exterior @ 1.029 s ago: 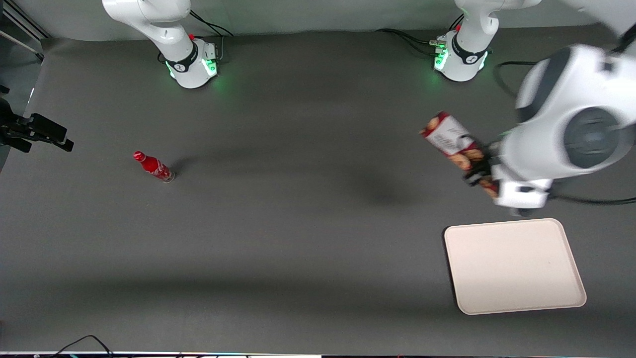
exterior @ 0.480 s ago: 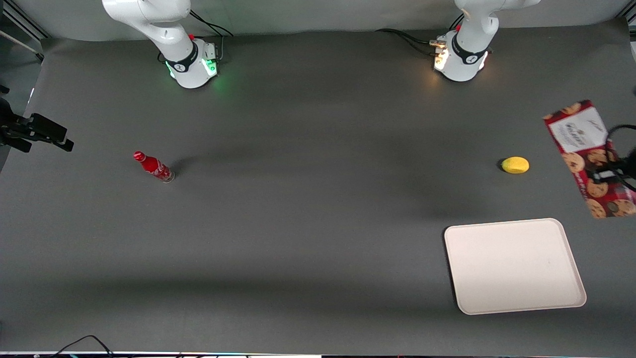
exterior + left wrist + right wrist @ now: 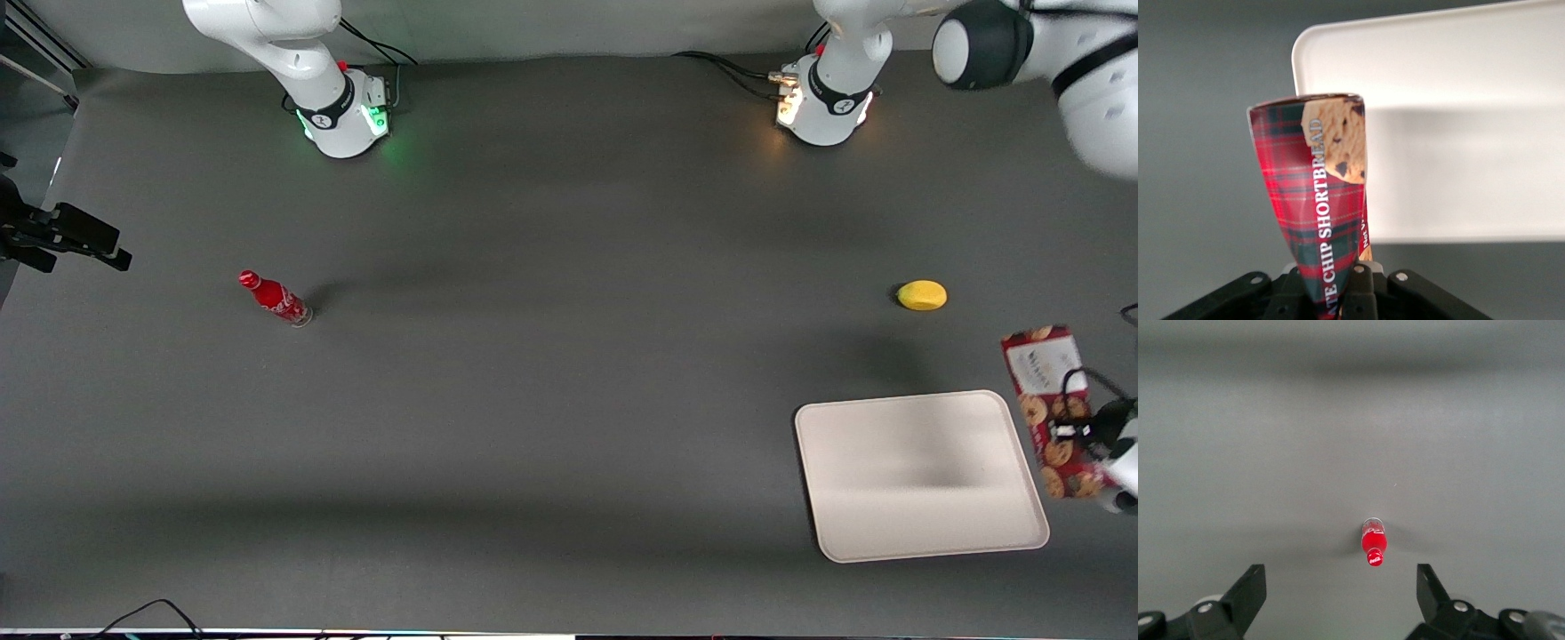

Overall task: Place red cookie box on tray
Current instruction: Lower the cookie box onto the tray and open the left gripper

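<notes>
The red cookie box (image 3: 1049, 404), a long tartan box printed with cookies and a white label patch, hangs in the air beside the tray's edge at the working arm's end of the table. My left gripper (image 3: 1077, 433) is shut on its lower half. In the left wrist view the box (image 3: 1318, 193) rises from between the black fingers (image 3: 1368, 293) of the gripper (image 3: 1331, 300), and its free end overlaps a rounded corner of the tray (image 3: 1458, 80). The cream tray (image 3: 889, 444) lies flat and bare, with a soft shadow across it.
A yellow lemon-like object (image 3: 922, 295) lies on the mat farther from the front camera than the tray. A small red soda bottle (image 3: 276, 298) stands toward the parked arm's end, also in the right wrist view (image 3: 1373, 547). Both arm bases stand along the table's back edge.
The gripper has carried the box nearer to the front camera and lower, from beside the yellow object to beside the tray. A shadow now falls on the tray.
</notes>
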